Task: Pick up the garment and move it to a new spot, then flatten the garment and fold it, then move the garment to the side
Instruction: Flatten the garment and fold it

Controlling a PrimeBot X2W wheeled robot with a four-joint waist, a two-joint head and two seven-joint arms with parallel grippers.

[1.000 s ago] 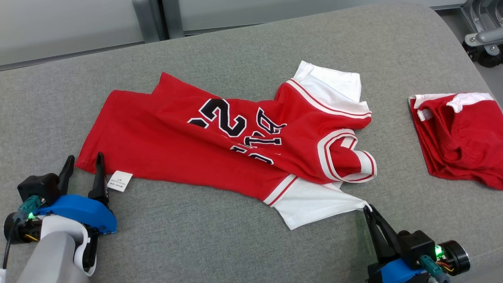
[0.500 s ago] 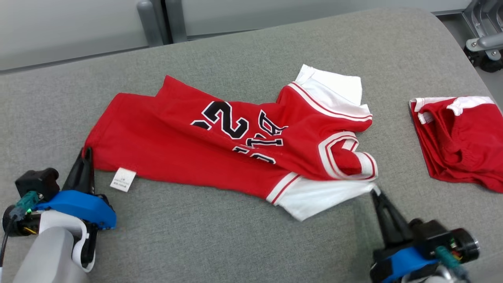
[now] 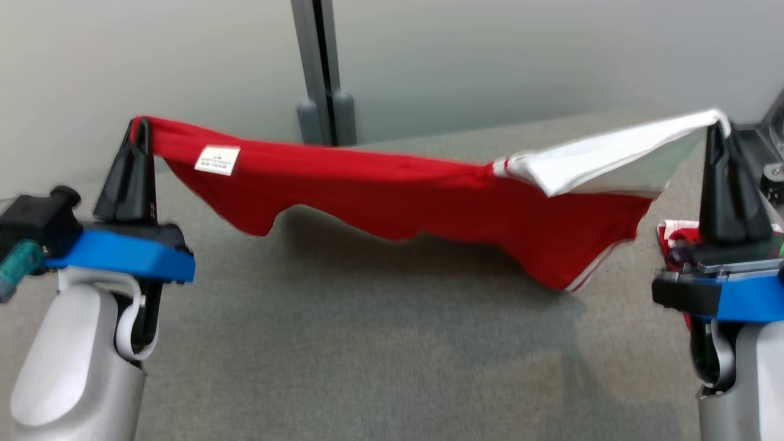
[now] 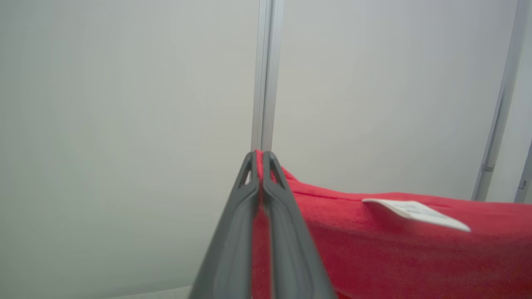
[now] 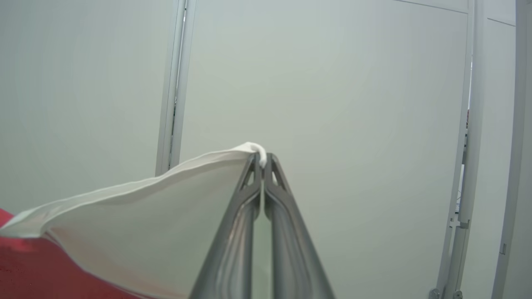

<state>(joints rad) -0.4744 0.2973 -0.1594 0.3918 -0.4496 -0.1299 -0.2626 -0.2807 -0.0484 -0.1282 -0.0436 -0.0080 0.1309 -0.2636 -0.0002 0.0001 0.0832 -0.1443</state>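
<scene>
Strung across mid-frame above the surface [image 3: 343, 343], the garment [image 3: 392, 196] hangs between the left gripper [image 3: 139, 122], pinching its red corner, and the right gripper [image 3: 718, 119], pinching a mere sleeve [image 3: 603, 159] tip (likely to slip free under tension).

Left hand [image 3: 139, 126], right hand [image 3: 715, 124], black fingers [image 3: 128, 184], blue mounts [image 3: 122, 260], silver forearms [image 3: 73, 367]

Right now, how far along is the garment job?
Pickup is done: the left pincer grips the red hem corner and the right pincer the white sleeve, with the garment hanging stretched above the grey table. Left: set it down in a new spot, flatten, fold, move aside.
</scene>
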